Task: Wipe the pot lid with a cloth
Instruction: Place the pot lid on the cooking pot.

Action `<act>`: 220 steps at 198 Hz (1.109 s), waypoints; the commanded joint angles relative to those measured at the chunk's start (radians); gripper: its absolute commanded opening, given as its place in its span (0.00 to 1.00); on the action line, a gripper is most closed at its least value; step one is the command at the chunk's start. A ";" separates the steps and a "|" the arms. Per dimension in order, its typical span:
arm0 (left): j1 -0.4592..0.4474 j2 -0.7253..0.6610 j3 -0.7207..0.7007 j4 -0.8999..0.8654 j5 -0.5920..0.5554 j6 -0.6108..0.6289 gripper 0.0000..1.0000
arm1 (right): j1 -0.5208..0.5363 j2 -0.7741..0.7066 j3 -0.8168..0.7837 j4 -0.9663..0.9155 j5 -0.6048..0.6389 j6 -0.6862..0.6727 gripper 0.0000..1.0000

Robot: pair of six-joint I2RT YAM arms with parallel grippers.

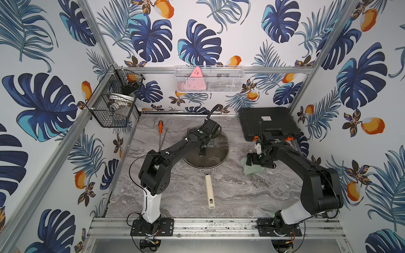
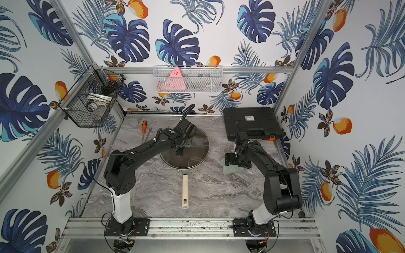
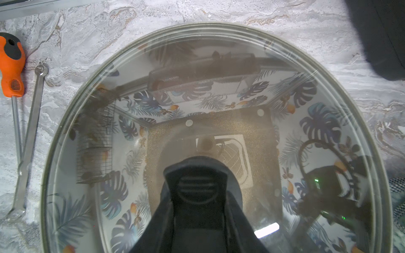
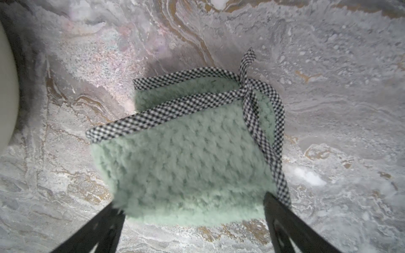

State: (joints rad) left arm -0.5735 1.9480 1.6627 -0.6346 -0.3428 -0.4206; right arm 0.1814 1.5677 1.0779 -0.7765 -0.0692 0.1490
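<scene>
The pot lid [image 1: 215,154] sits over the dark pan, whose cream pan handle [image 1: 210,190] sticks out from under it. The left gripper [image 1: 202,151] is at the lid's centre. The left wrist view shows its fingers [image 3: 235,219] pressed in on the black lid handle [image 3: 197,188], 1 on each side. The lid looks steadied rather than lifted, though I cannot tell whether it has left the pan's rim.

The cloth [image 1: 252,173] lies on the worktop [image 1: 186,197] to the lid's right, near it but apart. The right gripper [image 4: 192,203] hangs above it with its 2 fingers [image 4: 285,221] spread wide, straddling 1 edge of the mint pile. The checked trim and its loop lie at the edges farther from the fingers. Nothing is pinched yet.

The next move turns on the cloth lying directly below the spread fingers. The right arm is much the nearer one, since the left is busy with the lid. The cloth is roughly square and doubled over, with no real long axis, so a straight drop and squeeze should gather it.
</scene>
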 commanded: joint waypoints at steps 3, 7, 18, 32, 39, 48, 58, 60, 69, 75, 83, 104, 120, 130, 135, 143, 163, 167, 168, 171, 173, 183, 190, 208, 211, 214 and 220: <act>0.003 -0.014 0.007 0.053 -0.028 -0.023 0.00 | 0.000 -0.001 0.003 0.002 -0.008 0.000 1.00; 0.003 -0.013 0.007 0.053 -0.026 -0.023 0.00 | 0.000 -0.002 0.003 0.002 -0.008 0.000 1.00; 0.003 -0.009 0.010 0.047 -0.020 -0.024 0.00 | -0.001 -0.002 0.001 0.001 -0.008 0.000 1.00; 0.002 -0.006 0.008 0.046 -0.015 -0.026 0.00 | 0.000 -0.005 0.001 0.002 -0.009 0.000 1.00; 0.003 -0.006 0.007 0.046 -0.012 -0.026 0.00 | 0.000 -0.005 0.001 0.002 -0.010 0.000 1.00; 0.003 -0.004 0.005 0.046 -0.009 -0.026 0.00 | -0.001 -0.005 0.001 0.002 -0.009 0.000 1.00; 0.003 -0.003 0.008 0.044 -0.007 -0.024 0.00 | 0.000 -0.005 -0.001 0.002 -0.010 0.000 1.00; 0.002 -0.002 0.007 0.044 -0.005 -0.024 0.00 | 0.000 -0.005 -0.001 0.002 -0.010 0.000 1.00; 0.003 -0.004 0.007 0.043 0.000 -0.023 0.06 | 0.000 -0.005 -0.001 0.003 -0.011 0.000 1.00; 0.003 -0.004 0.007 0.043 0.001 -0.021 0.09 | -0.001 -0.003 -0.002 0.004 -0.013 0.000 1.00; 0.002 -0.006 0.007 0.041 0.000 -0.020 0.14 | -0.001 -0.002 -0.001 0.003 -0.013 -0.001 1.00; 0.002 -0.012 0.008 0.034 -0.006 -0.015 0.21 | 0.001 0.000 -0.003 0.004 -0.014 -0.002 1.00; 0.003 -0.020 0.006 0.030 -0.015 -0.012 0.21 | 0.001 -0.001 -0.003 0.004 -0.014 -0.001 1.00; 0.002 -0.026 0.008 0.026 -0.021 -0.009 0.21 | 0.000 -0.002 -0.004 0.004 -0.014 -0.001 1.00; 0.002 -0.027 0.006 0.025 -0.024 -0.009 0.21 | 0.000 -0.002 -0.004 0.005 -0.014 -0.001 1.00; 0.002 -0.029 0.010 0.023 -0.025 -0.007 0.21 | 0.001 -0.002 -0.003 0.003 -0.014 -0.001 1.00; 0.000 -0.030 0.016 0.015 -0.021 -0.006 0.19 | 0.001 -0.002 -0.004 0.005 -0.016 -0.002 1.00; 0.000 -0.031 0.016 0.016 -0.019 -0.006 0.20 | 0.001 0.000 -0.003 0.004 -0.017 -0.002 1.00; 0.000 -0.031 0.016 0.016 -0.018 -0.006 0.20 | 0.001 0.000 -0.003 0.004 -0.017 -0.002 1.00; 0.000 -0.032 0.016 0.018 -0.017 -0.006 0.19 | 0.001 -0.001 -0.003 0.003 -0.017 -0.002 1.00; 0.001 -0.032 0.016 0.018 -0.016 -0.006 0.19 | 0.001 0.000 -0.003 0.003 -0.017 -0.002 1.00; -0.001 -0.034 0.017 0.021 -0.013 -0.006 0.20 | 0.001 -0.001 -0.005 0.005 -0.017 -0.002 1.00; -0.002 -0.035 0.020 0.021 -0.010 -0.005 0.20 | 0.001 -0.002 -0.006 0.005 -0.017 -0.001 1.00; -0.006 -0.025 0.032 0.014 -0.007 -0.003 0.26 | 0.000 -0.001 -0.003 0.004 -0.017 -0.003 1.00; -0.006 -0.024 0.034 0.014 -0.005 -0.002 0.28 | 0.001 0.000 -0.004 0.004 -0.017 -0.003 1.00; -0.007 -0.022 0.036 0.012 -0.005 -0.001 0.30 | 0.001 -0.001 -0.003 0.004 -0.018 -0.003 1.00; -0.007 -0.016 0.042 0.007 -0.004 -0.001 0.31 | 0.000 0.000 -0.003 0.004 -0.017 -0.003 1.00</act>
State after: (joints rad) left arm -0.5766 1.9347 1.6772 -0.6685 -0.3294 -0.4225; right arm 0.1822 1.5677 1.0733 -0.7765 -0.0841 0.1482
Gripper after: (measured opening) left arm 0.351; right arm 0.999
